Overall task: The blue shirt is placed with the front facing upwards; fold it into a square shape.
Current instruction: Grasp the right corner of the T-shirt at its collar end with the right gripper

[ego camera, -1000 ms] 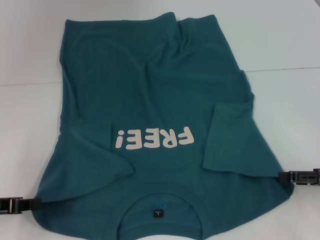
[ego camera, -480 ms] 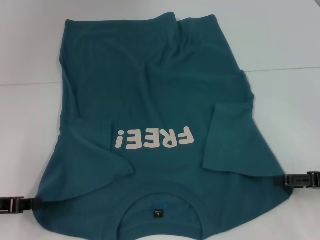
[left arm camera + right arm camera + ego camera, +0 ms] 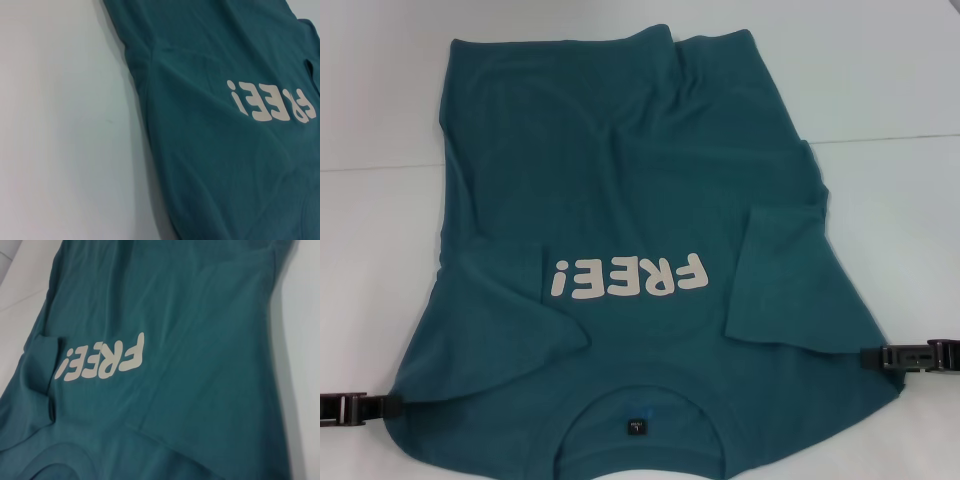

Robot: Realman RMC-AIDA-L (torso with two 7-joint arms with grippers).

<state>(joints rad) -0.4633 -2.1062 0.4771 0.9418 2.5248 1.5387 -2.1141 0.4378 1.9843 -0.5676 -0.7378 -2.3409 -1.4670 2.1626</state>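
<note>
The blue shirt (image 3: 640, 260) is spread front-up on the white table (image 3: 880, 90), taking up most of my head view, hem out at 12 o'clock and collar (image 3: 638, 395) down at 6 o'clock right in front of the robot. Both sleeves are already flipped inward over the chest, so it's roughly a long rectangle, a bit wider at the shoulder end. My left gripper (image 3: 388, 406) sits low at the shirt's edge around 8 o'clock, and the right gripper (image 3: 866, 357) is at the opposite shoulder edge around 4 o'clock, tip touching or just under the fabric. Honestly I cannot tell whether either pair of jaws is apart or pinched on cloth, since the head view only shows the black finger bodies side-on and neither wrist view shows its own fingers. What worries me: if one side only catches the top layer, or grabs nothing, lifting the shoulder end toward the hem would drag the shirt crooked and the tucked sleeves would flop back out. The right gripper also looks a bit farther up than the left, so an uneven pull could skew the fold line. There are ripples near the hem at 12 o'clock too, which could bunch up. Readable stuff: big white "FREE!" lettering (image 3: 627, 276) on the chest, upside down from my head view. There's a small dark label (image 3: 636, 428) inside the neck, but I can't read it.
</note>
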